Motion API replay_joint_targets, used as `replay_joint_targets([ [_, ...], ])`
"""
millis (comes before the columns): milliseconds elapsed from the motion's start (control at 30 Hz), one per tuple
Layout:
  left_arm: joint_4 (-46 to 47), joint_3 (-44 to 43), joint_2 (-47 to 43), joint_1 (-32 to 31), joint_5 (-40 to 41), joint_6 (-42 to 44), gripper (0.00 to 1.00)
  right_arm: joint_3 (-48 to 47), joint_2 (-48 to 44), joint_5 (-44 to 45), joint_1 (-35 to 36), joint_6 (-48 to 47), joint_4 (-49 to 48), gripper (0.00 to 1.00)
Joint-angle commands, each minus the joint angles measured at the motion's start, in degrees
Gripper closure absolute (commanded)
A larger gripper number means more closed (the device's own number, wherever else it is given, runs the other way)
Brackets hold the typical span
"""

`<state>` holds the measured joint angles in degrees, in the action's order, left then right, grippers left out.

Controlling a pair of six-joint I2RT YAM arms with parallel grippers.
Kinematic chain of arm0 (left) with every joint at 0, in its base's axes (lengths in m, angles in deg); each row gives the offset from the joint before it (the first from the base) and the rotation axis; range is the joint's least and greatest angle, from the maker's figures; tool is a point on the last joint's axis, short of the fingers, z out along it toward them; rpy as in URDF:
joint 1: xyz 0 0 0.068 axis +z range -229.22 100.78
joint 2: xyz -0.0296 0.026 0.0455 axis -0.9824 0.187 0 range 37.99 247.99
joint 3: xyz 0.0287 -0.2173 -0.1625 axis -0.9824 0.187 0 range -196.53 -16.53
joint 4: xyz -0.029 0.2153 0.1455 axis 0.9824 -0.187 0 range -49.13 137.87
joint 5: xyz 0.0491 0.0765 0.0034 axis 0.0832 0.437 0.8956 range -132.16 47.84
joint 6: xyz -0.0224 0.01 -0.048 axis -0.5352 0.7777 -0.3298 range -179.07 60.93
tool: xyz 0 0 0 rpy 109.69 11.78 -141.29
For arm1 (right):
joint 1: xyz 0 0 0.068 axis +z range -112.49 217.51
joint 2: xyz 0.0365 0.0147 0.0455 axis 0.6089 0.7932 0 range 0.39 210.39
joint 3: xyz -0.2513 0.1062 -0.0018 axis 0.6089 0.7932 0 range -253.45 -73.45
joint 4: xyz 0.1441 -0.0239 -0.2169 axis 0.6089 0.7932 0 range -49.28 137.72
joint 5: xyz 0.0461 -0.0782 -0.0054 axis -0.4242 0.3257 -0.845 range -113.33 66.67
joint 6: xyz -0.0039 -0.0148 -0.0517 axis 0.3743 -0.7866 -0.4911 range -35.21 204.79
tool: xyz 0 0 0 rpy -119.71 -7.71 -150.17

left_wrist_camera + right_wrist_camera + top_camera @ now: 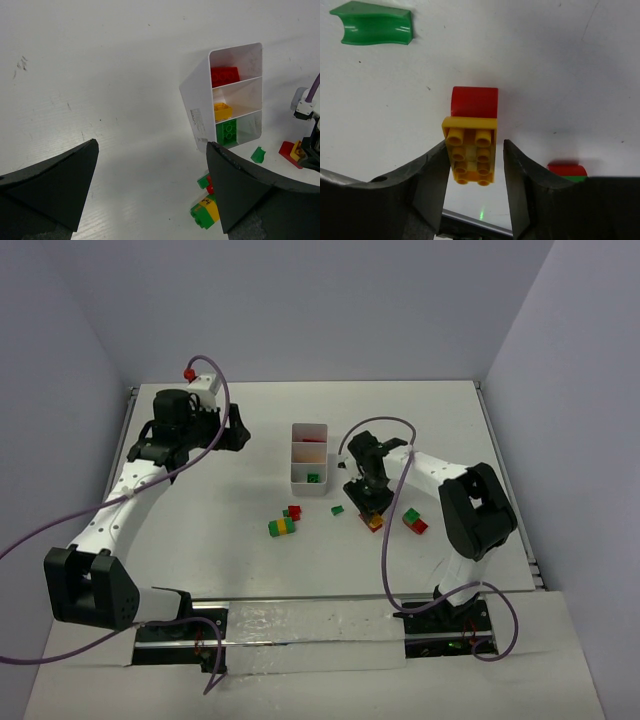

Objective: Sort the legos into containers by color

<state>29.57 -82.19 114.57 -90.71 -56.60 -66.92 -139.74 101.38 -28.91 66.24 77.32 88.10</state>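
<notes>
The right pincer [475, 145] straddles the small yellow plastic brick [470, 156] at lower centre, jaws narrowed, not quite pinching (a sliver shows right). The attached red plastic brick [475, 101] may ride along into the white three-compartment tray [308, 488], mixing colours.

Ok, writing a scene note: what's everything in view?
Tray: one, white, three compartments, mid-table.
Red brick: one, far compartment.
Yellow brick: one, middle compartment.
Green brick: one, near compartment.
Green-yellow stack: one, loose, before tray.
Red-green pieces: cluster beside it.
Green curved piece: one, loose, near-right of tray.
Yellow-red stack: one, right of that piece.
Green-red stack: one, further right.
Table: white.
Cables: two, purple.
Left gripper: open, left of tray.
Right gripper: straddles yellow-red stack; grip unclear.
</notes>
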Motion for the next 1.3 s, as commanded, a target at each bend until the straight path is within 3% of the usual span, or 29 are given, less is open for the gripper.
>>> replay_joint_targets([
  [0, 0.9, 0.4, 0.1, 0.3, -0.8, 0.0, 0.01, -2.6, -1.3, -0.2, -0.5, 0.0, -1.2, 0.55],
  [133, 1.3, 0.6, 0.2, 0.3, -1.7, -0.4, 0.01, -2.6, -3.9, -0.8, -1.1, -0.2, -1.1, 0.77],
  [200, 1.5, 0.8, -0.1, 0.3, -3.4, -0.7, 0.01, -3.4, -6.0, -2.0, -1.6, -0.8, -0.9, 0.99],
  [233, 1.7, 1.0, -0.4, 0.3, -4.9, -0.6, 0.02, -3.7, -7.0, -3.0, -1.7, -1.1, -0.9, 1.0],
  [267, 2.0, 1.4, -0.8, 0.3, -7.1, -0.6, 0.03, -4.2, -8.3, -4.6, -2.2, -1.5, -1.1, 1.0],
  [433, 8.6, 6.0, -4.5, 0.3, -33.8, -5.0, 0.05, -8.3, -18.4, -21.8, -3.1, -1.9, -5.0, 1.0],
  [567, 16.5, 9.5, -5.5, -1.1, -46.0, -11.4, 0.05, -11.4, -21.0, -35.9, -3.0, 1.8, -10.2, 1.0],
  [867, 21.7, 9.1, -5.5, -9.2, -51.0, -15.2, 0.07, -13.5, -20.8, -51.5, -0.8, 10.3, -16.8, 1.0],
  [1267, 31.7, 8.2, -1.9, -13.2, -54.0, -24.1, 0.1, -13.6, -20.9, -57.4, 1.1, 9.3, -15.8, 1.0],
])
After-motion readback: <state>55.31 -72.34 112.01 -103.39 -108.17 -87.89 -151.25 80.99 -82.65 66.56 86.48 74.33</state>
